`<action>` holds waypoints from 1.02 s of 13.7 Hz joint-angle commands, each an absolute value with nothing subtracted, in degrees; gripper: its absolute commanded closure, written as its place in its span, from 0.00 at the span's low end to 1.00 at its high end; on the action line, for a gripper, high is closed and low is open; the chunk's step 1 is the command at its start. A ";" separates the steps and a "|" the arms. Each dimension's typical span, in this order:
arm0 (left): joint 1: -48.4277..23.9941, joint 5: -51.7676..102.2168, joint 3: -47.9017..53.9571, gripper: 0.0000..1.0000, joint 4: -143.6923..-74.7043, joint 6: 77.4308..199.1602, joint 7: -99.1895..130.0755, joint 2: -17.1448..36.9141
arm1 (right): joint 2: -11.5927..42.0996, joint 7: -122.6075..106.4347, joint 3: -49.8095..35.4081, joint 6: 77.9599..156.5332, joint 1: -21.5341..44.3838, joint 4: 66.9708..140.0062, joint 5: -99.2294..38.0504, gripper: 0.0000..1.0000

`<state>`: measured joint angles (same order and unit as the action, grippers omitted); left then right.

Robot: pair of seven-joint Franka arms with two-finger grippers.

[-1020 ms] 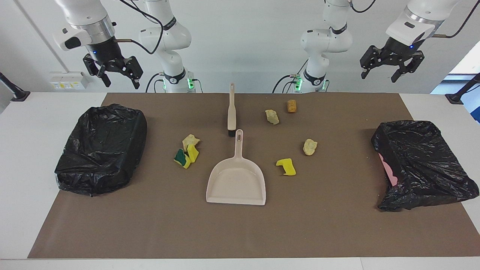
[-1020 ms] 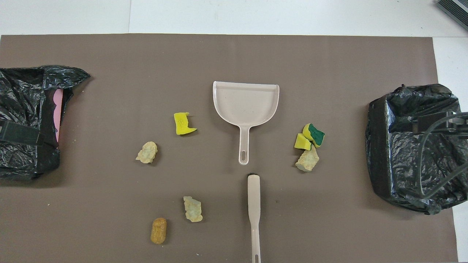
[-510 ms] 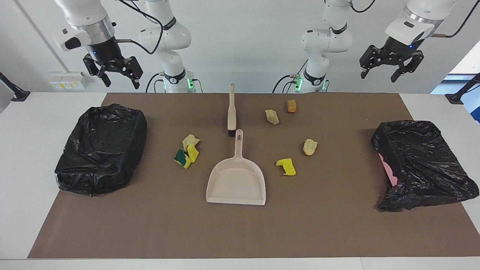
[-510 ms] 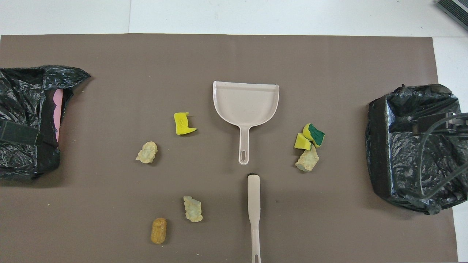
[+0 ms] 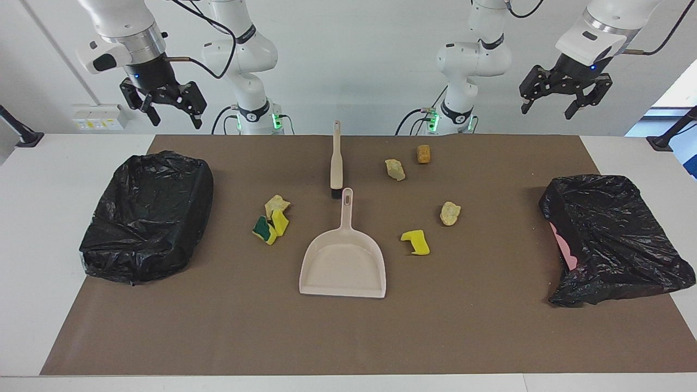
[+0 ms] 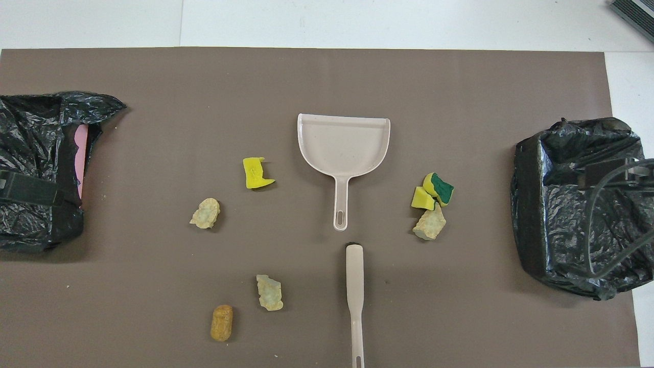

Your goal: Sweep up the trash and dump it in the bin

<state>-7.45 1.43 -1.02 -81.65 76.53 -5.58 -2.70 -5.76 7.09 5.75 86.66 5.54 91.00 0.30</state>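
I see my left gripper [image 5: 561, 99] hanging high in the air over the left arm's end of the table, above the bin lined with a black bag and showing a pink edge [image 5: 610, 237]. Its fingers stand wide apart and hold nothing. My right gripper [image 5: 170, 107] hangs just as high over the right arm's end, above the other black-bagged bin [image 5: 147, 215], its jaws spread to the full and empty too. Neither touches anything.

The trash lies loose on the brown mat [image 5: 348, 337]. A brown crumbly chunk [image 5: 423, 153] and a pale scrap [image 5: 395, 169] sit nearest the robots. Another pale scrap [image 5: 450, 213] and a yellow sponge piece [image 5: 416, 242] lie farther out, toward the left arm's end from the dustpan [image 5: 344, 261]. Toward the right arm's end from the dustpan I see a tight cluster touching one another: a pale chunk [image 5: 276, 204], a yellow piece [image 5: 280, 221] and a yellow-green sponge [image 5: 263, 230].

The dustpan lies flat mid-mat, handle pointing toward the robots. The hand brush [image 5: 336, 160] lies in line with it, nearer the robots, bristle end just short of the pan's handle tip.
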 commanded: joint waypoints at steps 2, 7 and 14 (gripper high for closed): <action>-8.00 1.84 0.08 0.00 -85.16 76.82 -5.36 -5.36 | -7.03 5.45 5.63 85.87 4.57 92.20 -1.23 0.00; -8.09 1.93 0.96 0.00 -85.78 76.90 -5.36 -5.71 | -7.03 5.45 5.71 85.78 4.57 92.28 -1.23 0.00; -8.17 2.11 5.09 0.00 -92.54 79.63 -2.11 -9.75 | -7.12 5.45 5.71 85.78 4.57 92.29 -1.23 0.00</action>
<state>-7.89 1.53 4.13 -88.47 77.26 -3.72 -7.08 -6.08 7.09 5.82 86.66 5.49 91.38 0.30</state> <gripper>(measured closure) 0.000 0.000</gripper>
